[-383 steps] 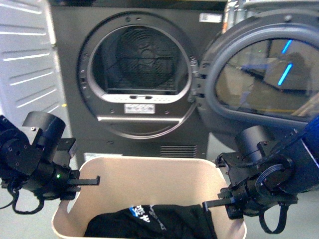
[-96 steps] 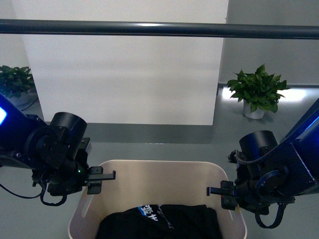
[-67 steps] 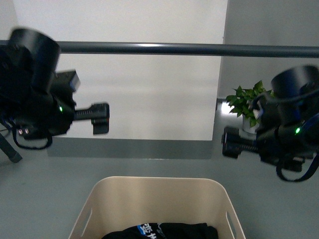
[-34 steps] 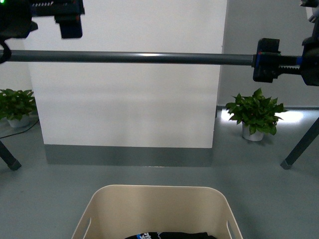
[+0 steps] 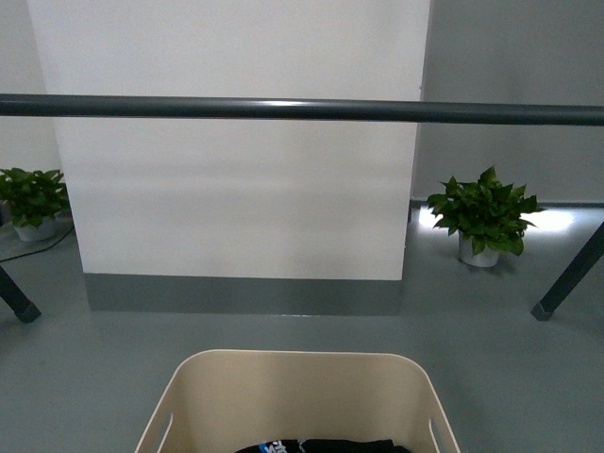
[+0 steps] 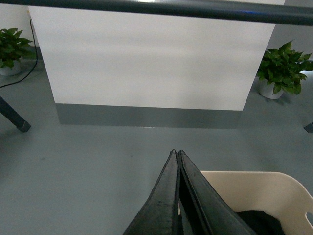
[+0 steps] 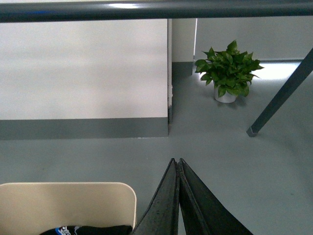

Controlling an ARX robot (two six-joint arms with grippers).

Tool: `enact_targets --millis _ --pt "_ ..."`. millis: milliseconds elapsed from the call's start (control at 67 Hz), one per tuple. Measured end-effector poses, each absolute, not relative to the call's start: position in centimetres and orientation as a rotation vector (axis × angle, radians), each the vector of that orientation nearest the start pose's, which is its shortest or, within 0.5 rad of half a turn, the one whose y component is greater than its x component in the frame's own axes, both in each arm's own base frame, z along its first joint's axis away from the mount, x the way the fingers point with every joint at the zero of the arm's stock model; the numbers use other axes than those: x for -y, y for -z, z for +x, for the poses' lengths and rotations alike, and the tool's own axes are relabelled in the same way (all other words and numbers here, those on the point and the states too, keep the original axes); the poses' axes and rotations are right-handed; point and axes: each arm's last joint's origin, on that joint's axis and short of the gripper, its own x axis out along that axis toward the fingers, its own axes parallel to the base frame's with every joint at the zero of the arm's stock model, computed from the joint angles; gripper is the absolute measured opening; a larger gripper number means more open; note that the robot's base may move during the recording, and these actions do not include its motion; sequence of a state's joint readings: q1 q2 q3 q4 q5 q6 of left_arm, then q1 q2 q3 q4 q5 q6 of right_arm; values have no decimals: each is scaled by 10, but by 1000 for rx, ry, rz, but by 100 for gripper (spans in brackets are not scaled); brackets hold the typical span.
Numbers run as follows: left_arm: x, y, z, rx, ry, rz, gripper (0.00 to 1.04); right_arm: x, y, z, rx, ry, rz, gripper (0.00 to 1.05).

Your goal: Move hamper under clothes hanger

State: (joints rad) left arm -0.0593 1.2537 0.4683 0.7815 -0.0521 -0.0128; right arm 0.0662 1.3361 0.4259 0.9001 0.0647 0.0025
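Both arms have lifted out of the front view since a moment ago, leaving the left gripper (image 6: pixel 177 161) and right gripper (image 7: pixel 176 169) pressed together and empty above the near hamper (image 5: pixel 300 387), which sits on the grey floor (image 5: pixel 491 349) before the clothes hanger (image 5: pixel 302 109), potted plants (image 5: pixel 481 215) beyond.

**Grey floor and what stands on it**

The smooth grey floor (image 5: pixel 283 330) carries the beige hamper (image 5: pixel 297 396), which stands at the near edge. The angled legs (image 5: pixel 569 274) of the clothes hanger (image 5: pixel 302 109) rest on it at both sides. A potted plant (image 5: pixel 481 215) stands at the far right by the wall, another potted plant (image 5: pixel 31 200) at the far left.
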Motion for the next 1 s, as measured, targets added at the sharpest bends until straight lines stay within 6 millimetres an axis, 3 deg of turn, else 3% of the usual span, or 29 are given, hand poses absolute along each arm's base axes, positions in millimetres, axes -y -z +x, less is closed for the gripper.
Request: enact_targets --millis 149,343,1000 --pt "0 -205 218 -10 -3 -9 3 -3 -190 221 -14 -9 1 2" --pt "0 -192 191 -6 1 -9 3 0 -182 193 -12 2 1 2" --pt "0 -171 145 -3 2 -7 3 0 -161 146 -19 0 1 2"
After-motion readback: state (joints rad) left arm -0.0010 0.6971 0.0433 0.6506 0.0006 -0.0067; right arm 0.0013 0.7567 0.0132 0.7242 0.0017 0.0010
